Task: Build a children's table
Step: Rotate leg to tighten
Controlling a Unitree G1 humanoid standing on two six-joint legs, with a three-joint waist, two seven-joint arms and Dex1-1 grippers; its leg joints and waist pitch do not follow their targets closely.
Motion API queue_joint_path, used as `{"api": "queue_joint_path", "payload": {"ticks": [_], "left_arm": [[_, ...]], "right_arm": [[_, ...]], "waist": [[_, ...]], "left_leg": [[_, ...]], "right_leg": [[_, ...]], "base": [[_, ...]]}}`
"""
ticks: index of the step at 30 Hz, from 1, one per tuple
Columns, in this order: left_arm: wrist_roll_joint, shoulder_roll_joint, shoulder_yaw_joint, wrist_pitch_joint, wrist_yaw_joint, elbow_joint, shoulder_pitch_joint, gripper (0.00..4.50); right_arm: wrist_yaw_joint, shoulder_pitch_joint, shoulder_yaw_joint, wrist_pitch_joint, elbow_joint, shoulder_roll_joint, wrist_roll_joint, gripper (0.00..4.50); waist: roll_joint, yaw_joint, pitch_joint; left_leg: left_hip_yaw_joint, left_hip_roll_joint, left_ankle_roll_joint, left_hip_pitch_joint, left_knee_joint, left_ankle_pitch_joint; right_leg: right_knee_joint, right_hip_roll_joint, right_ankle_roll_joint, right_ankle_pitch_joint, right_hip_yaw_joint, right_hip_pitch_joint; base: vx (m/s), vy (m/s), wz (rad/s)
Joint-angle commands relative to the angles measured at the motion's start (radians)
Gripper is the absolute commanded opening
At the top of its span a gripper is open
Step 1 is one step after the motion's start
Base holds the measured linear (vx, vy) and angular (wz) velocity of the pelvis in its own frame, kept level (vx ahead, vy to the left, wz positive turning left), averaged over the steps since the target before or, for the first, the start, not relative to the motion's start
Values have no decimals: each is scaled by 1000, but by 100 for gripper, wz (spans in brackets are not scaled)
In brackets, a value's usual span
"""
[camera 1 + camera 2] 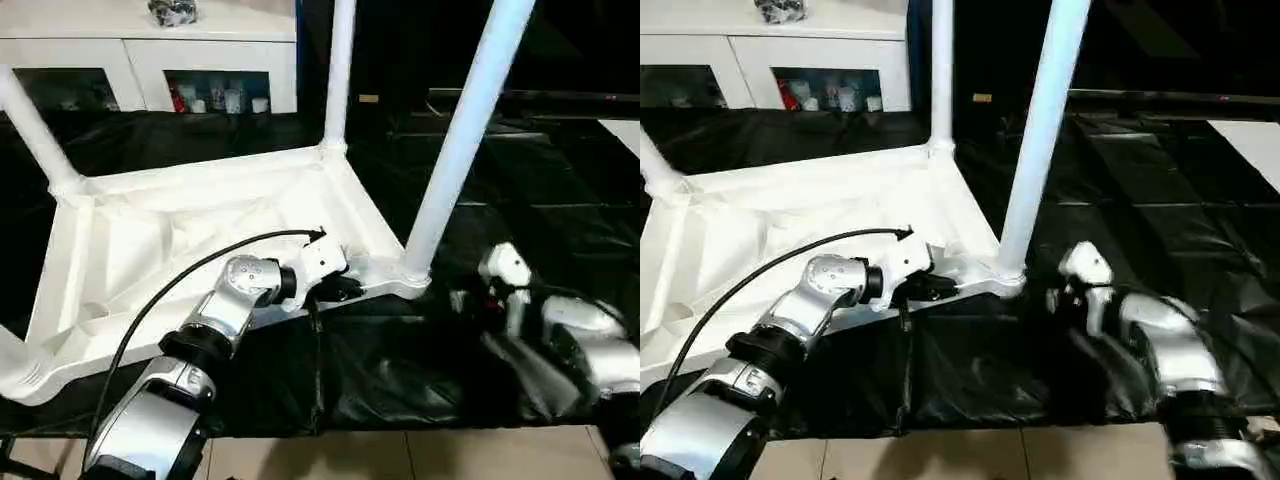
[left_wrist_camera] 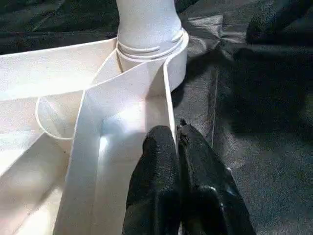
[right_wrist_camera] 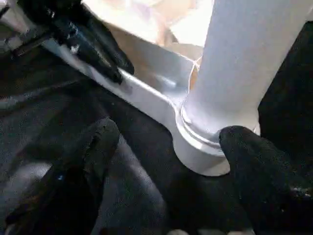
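Open black cloth (image 1: 520, 190) right of the upright near leg (image 1: 455, 150); tabletop rim (image 1: 345, 205) walling its left.

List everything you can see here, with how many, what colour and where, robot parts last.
tabletop: one, white, upside down on the black sheet, ribbed underside up.
legs: four, white, standing in the corner sockets.
black sheet: one, spread under the tabletop.
cabinet: one, white, glass doors, behind.
floor: tan strip, nearest edge.
left claw: black, shut on the tabletop's near rim.
right claw: black, open, beside the near-right leg's socket.
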Motion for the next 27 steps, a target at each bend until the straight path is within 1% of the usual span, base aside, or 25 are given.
{"api": "queue_joint_path", "payload": {"ticks": [1,2,3,4,5,6,7,8,9,10,11,12,13,14,15,17,18,20,21,22,23,24,25,26,27], "left_arm": [[-4,3,-25,-29,-36,18,1,0],[-8,3,-23,-32,-43,22,0,0],[-8,3,-23,-34,-46,23,0,0],[-9,3,-23,-35,-49,23,-1,0],[-9,3,-23,-35,-49,23,-1,0],[-13,5,-27,-40,-76,22,-1,0],[-17,7,-30,-42,-95,17,-1,0],[-20,9,-32,-43,-108,13,0,0],[-23,12,-33,-34,-121,9,2,0],[-26,18,-37,-28,-135,3,5,0],[-26,18,-37,-28,-135,3,5,27],[-32,24,-36,-28,-137,1,11,43],[-35,24,-34,-26,-137,1,12,54],[-50,28,-24,-16,-140,-6,21,54],[-63,32,-17,-4,-149,-18,27,57],[-89,41,8,5,-138,-52,38,79],[-100,45,22,5,-125,-68,42,90],[-117,56,46,11,-110,-106,50,101],[-151,70,74,60,-114,-170,67,101],[-191,89,104,127,-124,-253,91,112],[-216,101,122,169,-132,-304,107,126],[-242,122,134,228,-152,-369,132,134],[-254,136,137,261,-165,-405,147,139],[-268,162,146,303,-180,-453,174,148],[-281,191,157,338,-194,-504,206,148]], "right_arm": [[4,17,-1,3,-34,-15,-6,375],[-11,25,-8,-8,-33,-12,-6,375],[-18,26,-11,-13,-29,-9,-7,375],[-35,21,-14,-29,-11,-4,-15,375],[-35,21,-14,-29,-11,-4,-15,375],[-70,1,-22,-58,46,13,-28,375],[-76,-5,-30,-50,62,19,-19,375],[-76,-6,-36,-40,69,22,-11,394],[-71,-4,-37,-35,67,21,-6,394],[-62,5,-36,-23,56,18,5,405],[-62,5,-36,-23,56,18,5,411],[-58,22,-32,-19,29,9,11,414],[-59,25,-32,-19,24,8,11,424],[-64,43,-31,-15,-5,3,12,436],[-56,51,-28,-15,-16,2,17,445],[-19,62,-17,-15,-30,-2,29,450],[0,66,-11,-15,-34,-4,33,450],[38,72,-1,-18,-38,-11,42,450],[78,77,6,-2,-42,-21,55,450],[125,79,13,6,-40,-34,67,450],[153,80,17,11,-39,-41,73,450],[181,69,16,8,-10,-43,77,450],[194,61,14,3,11,-43,79,450],[213,37,16,-17,61,-35,77,450],[224,7,17,-44,119,-21,69,450]], "waist": [[-15,-2,-51],[-17,-2,-51],[-4,-1,-51],[-12,-6,-52],[-12,-6,-52],[-11,-7,-52],[7,-6,-52],[0,-9,-52],[-2,-7,-54],[1,-5,-54],[1,-4,-54],[5,-3,-55],[5,-1,-55],[5,-1,-54],[-3,0,-54],[0,-1,-53],[1,0,-56],[1,-1,-56],[-1,-2,-56],[1,-1,-56],[-1,-1,-55],[-2,-1,-51],[0,-1,-54],[-1,-2,-49],[6,-5,-48]], "left_leg": [[10,15,131,-4,-53,-187],[10,15,134,-6,-53,-187],[9,15,131,-4,-53,-189],[10,15,128,-4,-52,-196],[10,15,128,-4,-52,-196],[9,14,122,-5,-52,-196],[9,14,115,-1,-52,-198],[11,14,117,-1,-51,-200],[11,14,118,-1,-50,-195],[12,14,126,-2,-49,-185],[12,15,129,-3,-49,-179],[12,15,136,-3,-48,-169],[13,16,138,-2,-47,-167],[12,17,139,-3,-47,-164],[13,16,140,-4,-47,-168],[12,17,141,-6,-49,-170],[13,19,143,-4,-47,-173],[13,19,149,-8,-45,-161],[13,21,150,-9,-46,-161],[13,24,149,-9,-46,-163],[13,24,151,-11,-46,-162],[16,22,150,-8,-46,-174],[15,25,144,-4,-46,-178],[16,23,141,-9,-48,-178],[16,22,131,-7,-49,-187]], "right_leg": [[-67,-35,-216,-233,30,52],[-66,-36,-218,-226,28,53],[-66,-37,-224,-224,28,52],[-67,-35,-228,-222,27,53],[-67,-35,-228,-222,27,53],[-66,-37,-231,-233,27,52],[-67,-37,-239,-232,27,51],[-70,-35,-243,-221,28,51],[-63,-33,-255,-188,28,54],[-59,-32,-261,-159,27,57],[-57,-32,-264,-147,27,58],[-55,-31,-267,-131,26,59],[-56,-32,-267,-126,26,59],[-54,-32,-270,-121,25,60],[-54,-33,-266,-127,25,62],[-56,-34,-260,-153,24,61],[-54,-35,-266,-150,24,61],[-51,-33,-273,-129,23,60],[-47,-34,-281,-121,23,62],[-45,-36,-288,-122,23,62],[-46,-36,-292,-124,23,62],[-52,-31,-285,-153,22,56],[-47,-33,-288,-154,23,57],[-51,-31,-281,-181,22,55],[-53,-30,-277,-205,22,52]], "base": [[0,0,0],[0,0,0],[0,0,0],[0,0,0],[0,0,0],[0,0,0],[0,0,0],[0,0,0],[0,0,0],[0,0,0],[0,0,0],[0,0,0],[0,0,0],[0,0,0],[0,0,0],[0,0,0],[0,0,0],[0,0,0],[0,0,0],[0,0,0],[0,0,0],[0,0,0],[0,0,0],[0,0,0],[0,0,0]]}}
